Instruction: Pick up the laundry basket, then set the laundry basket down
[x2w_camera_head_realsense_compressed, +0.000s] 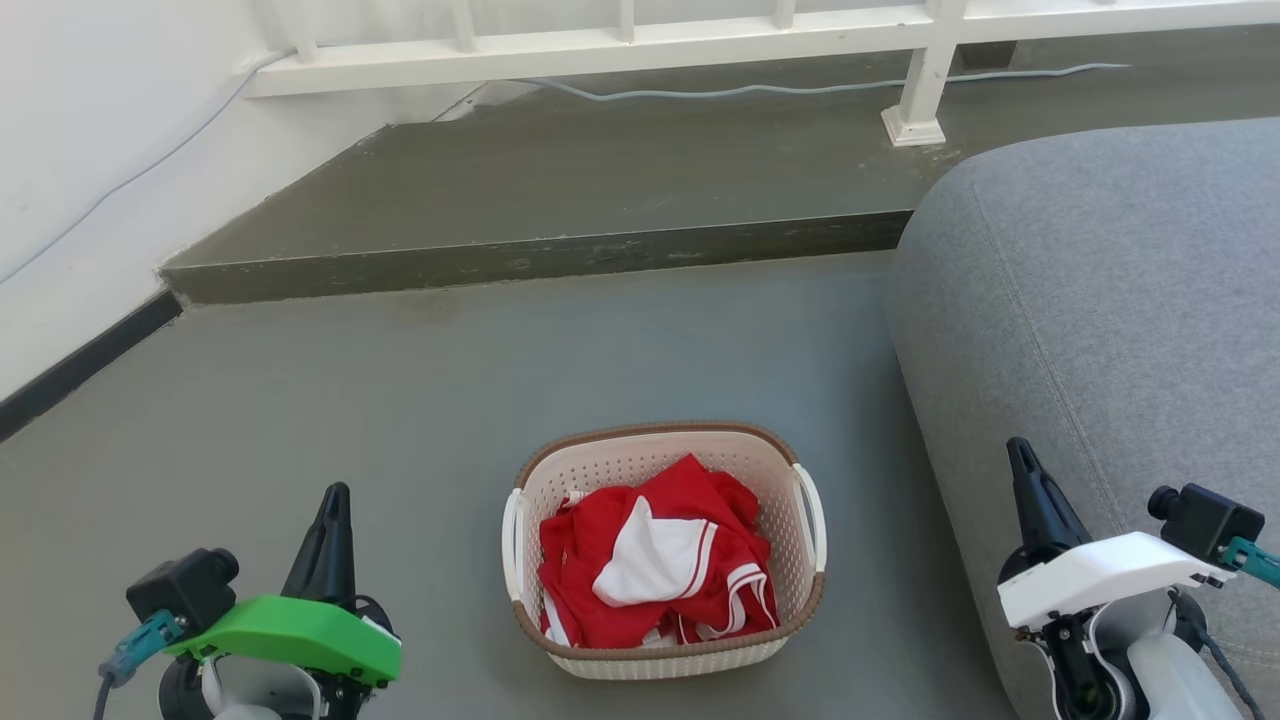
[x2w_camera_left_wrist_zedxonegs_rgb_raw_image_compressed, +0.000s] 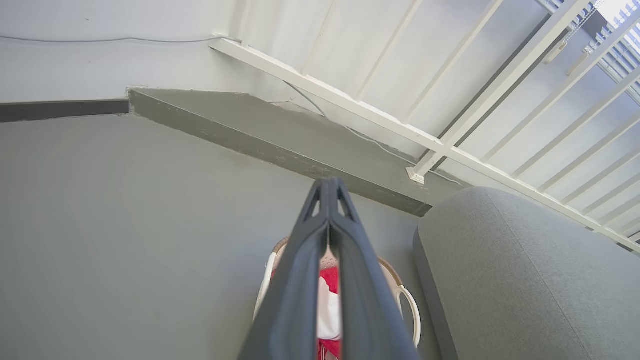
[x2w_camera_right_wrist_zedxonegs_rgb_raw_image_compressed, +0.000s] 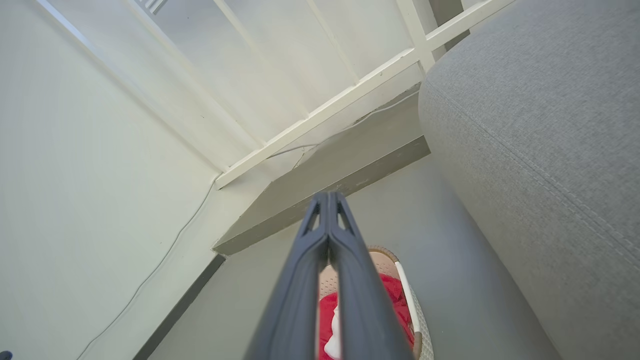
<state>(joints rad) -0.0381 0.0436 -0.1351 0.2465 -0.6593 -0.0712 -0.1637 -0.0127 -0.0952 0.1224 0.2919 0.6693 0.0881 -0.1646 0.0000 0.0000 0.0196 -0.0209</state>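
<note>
Cream laundry basket (x2w_camera_head_realsense_compressed: 655, 430) on floor (x2w_camera_head_realsense_compressed: 400, 400), between left claw (x2w_camera_head_realsense_compressed: 337, 500), right claw (x2w_camera_head_realsense_compressed: 1020, 452)

The basket (x2w_camera_head_realsense_compressed: 640, 465) is perforated cream plastic with a slight sheen, and its rim (x2w_camera_head_realsense_compressed: 650, 428) has a brown woven look. The cloth (x2w_camera_head_realsense_compressed: 660, 560) in it is soft, red and white. The floor (x2w_camera_head_realsense_compressed: 400, 400) is smooth, matt grey. The sofa (x2w_camera_head_realsense_compressed: 1100, 300) is coarse grey fabric. The fingers (x2w_camera_left_wrist_zedxonegs_rgb_raw_image_compressed: 295, 280) are dark matt plastic.

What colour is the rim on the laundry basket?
Brown, with a woven look, above the cream-white perforated wall of the laundry basket. The head view shows it best.
</note>
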